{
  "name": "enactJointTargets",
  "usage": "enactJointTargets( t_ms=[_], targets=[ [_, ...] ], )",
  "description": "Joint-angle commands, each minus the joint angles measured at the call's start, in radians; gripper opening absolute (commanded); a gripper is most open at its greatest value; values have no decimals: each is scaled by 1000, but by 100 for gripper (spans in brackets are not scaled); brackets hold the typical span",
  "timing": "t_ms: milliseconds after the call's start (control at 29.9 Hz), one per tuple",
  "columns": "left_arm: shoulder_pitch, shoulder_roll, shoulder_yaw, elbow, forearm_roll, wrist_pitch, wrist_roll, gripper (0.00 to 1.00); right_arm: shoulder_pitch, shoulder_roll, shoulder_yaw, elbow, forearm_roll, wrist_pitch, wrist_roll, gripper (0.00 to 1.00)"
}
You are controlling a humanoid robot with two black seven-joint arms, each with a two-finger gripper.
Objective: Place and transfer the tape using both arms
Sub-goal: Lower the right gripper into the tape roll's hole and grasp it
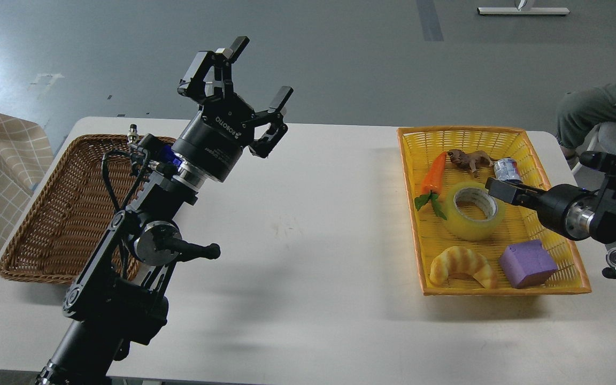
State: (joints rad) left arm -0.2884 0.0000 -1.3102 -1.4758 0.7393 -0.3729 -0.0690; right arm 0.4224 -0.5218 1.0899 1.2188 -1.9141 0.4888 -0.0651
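The tape [466,223], a yellow translucent roll with a whitish core, lies flat in the middle of the yellow basket [406,187] at the right of the table. My right gripper [502,190] reaches in from the right, its dark tip at the roll's upper right rim. Its fingers cannot be told apart, and I cannot tell whether it touches the roll. My left gripper [263,70] is open and empty. It is raised above the table's left centre, fingers pointing up and away, far from the tape.
The yellow basket also holds a toy carrot [434,172], a brown toy animal [471,158], a small can [507,169], a golden croissant toy [463,264] and a purple block [527,262]. A brown wicker basket [56,224] sits at far left. A seated person [602,107] is at the right.
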Motion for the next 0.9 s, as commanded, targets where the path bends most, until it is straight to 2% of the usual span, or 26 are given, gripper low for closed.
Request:
enactJointTargets(
  t_ms=[0,468,869],
  targets=[
    [0,0,-1,0,0,0,0,98,27,3,-36,-13,-28,0,1,98],
    [2,0,-1,0,0,0,0,98,52,42,-87,-119,-108,-1,18,97],
    [2,0,-1,0,0,0,0,98,95,51,-162,-169,-126,-65,18,93]
  ],
)
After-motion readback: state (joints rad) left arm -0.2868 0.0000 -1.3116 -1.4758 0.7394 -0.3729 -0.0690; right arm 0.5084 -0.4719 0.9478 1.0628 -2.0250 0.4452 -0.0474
